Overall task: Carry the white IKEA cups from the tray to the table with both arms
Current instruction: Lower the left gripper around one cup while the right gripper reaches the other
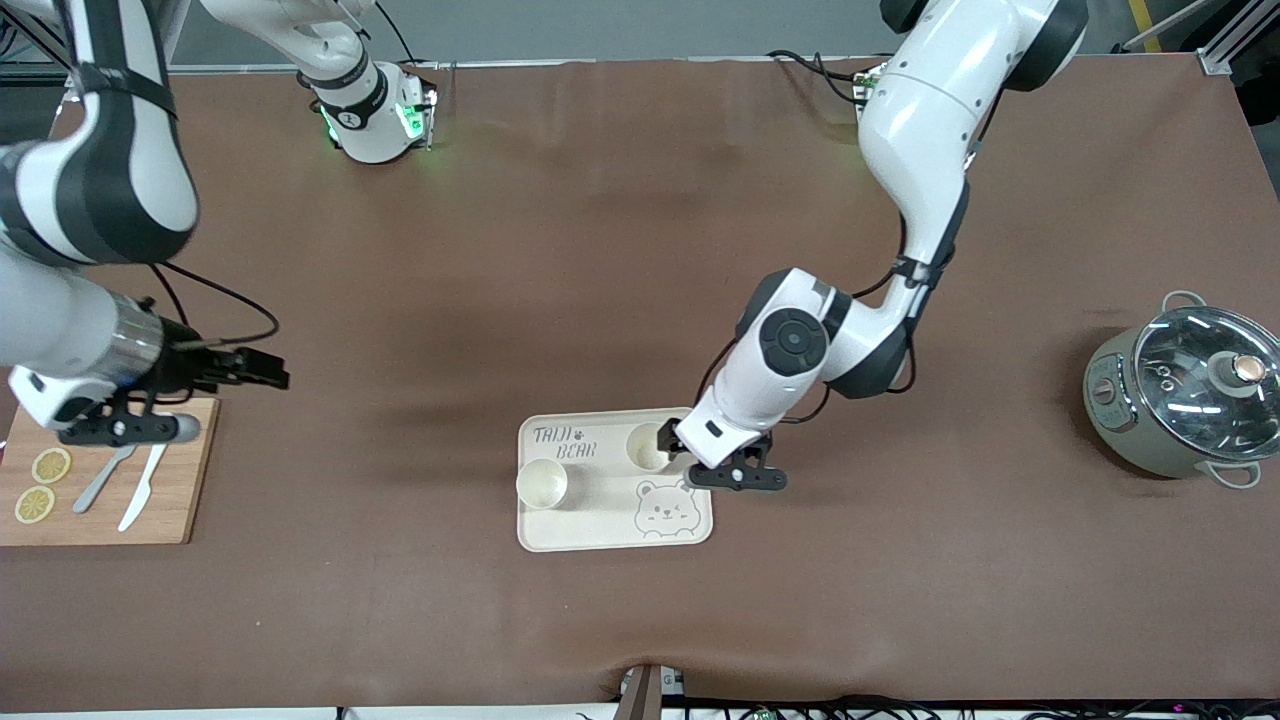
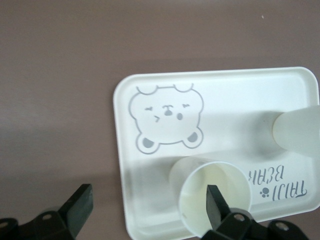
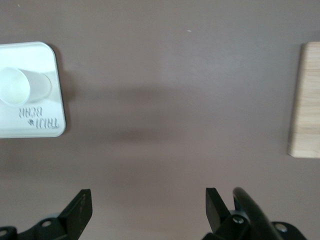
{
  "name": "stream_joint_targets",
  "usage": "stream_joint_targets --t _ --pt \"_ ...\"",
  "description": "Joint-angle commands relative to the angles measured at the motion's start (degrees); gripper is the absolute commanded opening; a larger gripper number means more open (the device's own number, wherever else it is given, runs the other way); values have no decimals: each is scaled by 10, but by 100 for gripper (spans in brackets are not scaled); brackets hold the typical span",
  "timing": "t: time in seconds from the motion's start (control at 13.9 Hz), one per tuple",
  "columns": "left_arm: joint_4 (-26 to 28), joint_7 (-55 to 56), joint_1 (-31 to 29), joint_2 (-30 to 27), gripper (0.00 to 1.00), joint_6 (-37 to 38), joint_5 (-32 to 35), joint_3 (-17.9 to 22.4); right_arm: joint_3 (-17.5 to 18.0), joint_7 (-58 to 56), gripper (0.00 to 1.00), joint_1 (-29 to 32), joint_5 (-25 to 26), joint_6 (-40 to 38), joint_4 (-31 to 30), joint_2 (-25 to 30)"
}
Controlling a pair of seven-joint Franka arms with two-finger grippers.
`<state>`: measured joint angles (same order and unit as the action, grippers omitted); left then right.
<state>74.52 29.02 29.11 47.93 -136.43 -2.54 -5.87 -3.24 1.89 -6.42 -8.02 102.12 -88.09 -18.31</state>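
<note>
Two white IKEA cups stand upright on the cream bear tray (image 1: 600, 520). One cup (image 1: 541, 484) is at the tray's edge toward the right arm's end. The other cup (image 1: 648, 447) is at the tray's edge farther from the front camera. My left gripper (image 1: 680, 447) is open just above that cup. In the left wrist view one finger (image 2: 216, 202) is over the cup's mouth (image 2: 200, 192) and the other finger (image 2: 80, 205) is off the tray (image 2: 235, 95). The second cup (image 2: 297, 132) shows at the edge. My right gripper (image 1: 262, 372) is open and empty over bare table (image 3: 148, 204).
A wooden cutting board (image 1: 170, 500) with lemon slices and two knives lies at the right arm's end, also in the right wrist view (image 3: 306, 100). A pot with a glass lid (image 1: 1185, 395) stands at the left arm's end.
</note>
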Motion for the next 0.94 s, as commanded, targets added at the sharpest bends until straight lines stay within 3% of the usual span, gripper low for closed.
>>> stream_joint_targets --t 0.0,0.36,0.58,0.86 --pt "-17 9 15 19 100 -12 -12 9 -3 59 100 -15 -22 25 27 -49" --pt "-13 7 16 30 100 -13 -12 8 -3 133 100 -56 -71 105 46 -127" --pt "-12 9 23 35 100 -12 -9 8 -2 184 100 -82 -76 137 87 -182" --pt "-8 9 24 38 100 -12 -6 8 -2 256 100 -121 -76 243 115 -239"
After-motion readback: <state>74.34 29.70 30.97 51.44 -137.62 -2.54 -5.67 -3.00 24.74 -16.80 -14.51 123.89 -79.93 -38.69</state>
